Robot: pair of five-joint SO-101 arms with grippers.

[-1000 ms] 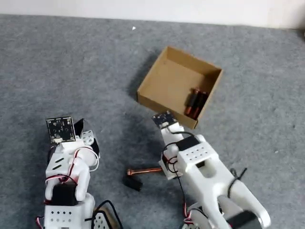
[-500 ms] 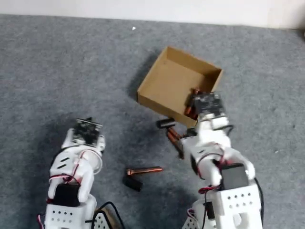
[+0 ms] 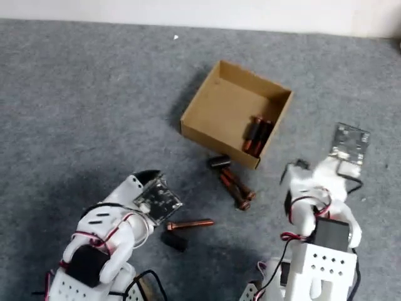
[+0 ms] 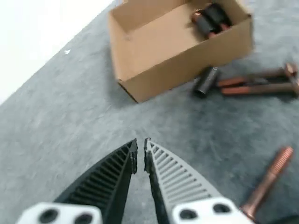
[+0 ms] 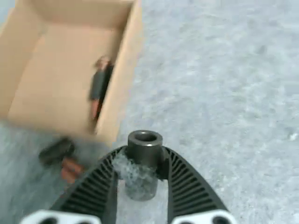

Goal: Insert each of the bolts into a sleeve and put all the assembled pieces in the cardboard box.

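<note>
1. Brown cardboard box [image 3: 199, 110] sits around the middle of the grey surface [image 3: 94, 94], somewhat nearer the far edge. From where I stand, the assembled pieces [image 3: 257, 137] lie inside it, tucked against the wall on the side of the right edge.
2. Just outside the box wall that faces the near edge, a dark loose sleeve [image 3: 219, 162] lies on its side. The two bolts [image 3: 237, 188], copper-coloured, lie side by side just beside it, a bit closer to the near edge.
3. A lone bolt [image 3: 190, 224] lies by itself closer to the near edge. A black sleeve [image 3: 173, 240] sits just beside its head end; I cannot tell whether the two touch.
4. The left hand [image 4: 140, 154] has its fingers pressed together with only a sliver of a gap at the tips, and nothing is between them. It hangs over bare surface toward the near-left corner, pointing at the box, with the lone bolt off to one side of it.
5. The right hand [image 5: 142, 157] is pinching the held sleeve [image 5: 145, 140], a dark tube that stands upright between the fingers with its open bore facing up. It is raised over the surface on the right-edge side of the box, apart from the box wall.
</note>
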